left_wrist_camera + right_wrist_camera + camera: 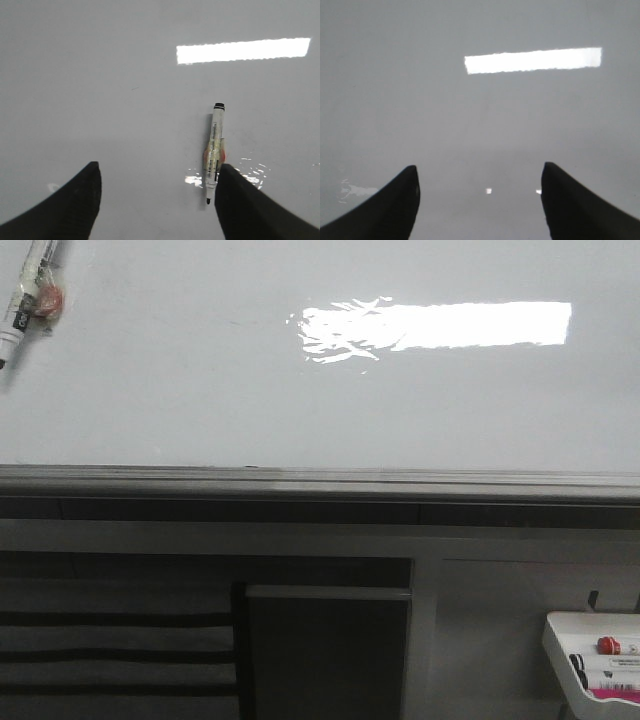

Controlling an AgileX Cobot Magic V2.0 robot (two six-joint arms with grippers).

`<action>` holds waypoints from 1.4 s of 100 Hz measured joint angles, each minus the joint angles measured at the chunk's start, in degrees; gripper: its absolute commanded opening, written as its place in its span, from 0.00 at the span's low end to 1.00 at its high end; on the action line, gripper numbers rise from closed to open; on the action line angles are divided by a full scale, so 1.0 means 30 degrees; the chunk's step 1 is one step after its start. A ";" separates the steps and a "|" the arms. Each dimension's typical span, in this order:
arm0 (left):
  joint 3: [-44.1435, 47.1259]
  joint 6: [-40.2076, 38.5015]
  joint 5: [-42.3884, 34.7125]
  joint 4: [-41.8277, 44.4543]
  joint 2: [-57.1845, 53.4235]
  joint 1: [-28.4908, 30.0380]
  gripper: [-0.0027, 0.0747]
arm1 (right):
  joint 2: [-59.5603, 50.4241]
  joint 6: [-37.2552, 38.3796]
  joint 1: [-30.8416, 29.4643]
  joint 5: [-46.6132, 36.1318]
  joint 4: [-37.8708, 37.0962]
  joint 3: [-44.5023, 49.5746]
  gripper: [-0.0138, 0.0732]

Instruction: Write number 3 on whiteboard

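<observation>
The whiteboard fills the upper half of the front view, glossy and blank; no number 3 shows on it. A white marker with a red wrapped object under it lies at its far left corner. In the left wrist view the same marker lies flat on the whiteboard, uncapped, black tip toward the camera, just beside one finger. My left gripper is open above the board with the marker between its fingers, not gripped. My right gripper is open too, over bare whiteboard. Neither gripper shows in the front view.
A grey metal rail runs along the board's near edge. Below it stand dark shelves and a panel. A small white tray with markers hangs at the lower right. A ceiling light reflects on the board.
</observation>
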 measured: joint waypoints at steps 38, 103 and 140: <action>0.0000 0.2285 0.0869 -0.1034 0.2071 -0.1033 0.52 | 0.0000 0.0000 0.0000 0.0000 0.0573 0.0000 0.69; 0.0000 0.3041 -0.5524 -0.1296 1.3083 -0.3840 0.52 | 0.0000 0.0000 0.0000 0.0000 0.0627 0.0000 0.69; -0.0474 0.3041 -0.9289 -0.1326 1.5892 -0.3840 0.52 | 0.0000 0.0000 0.0000 0.0000 0.0641 0.0000 0.69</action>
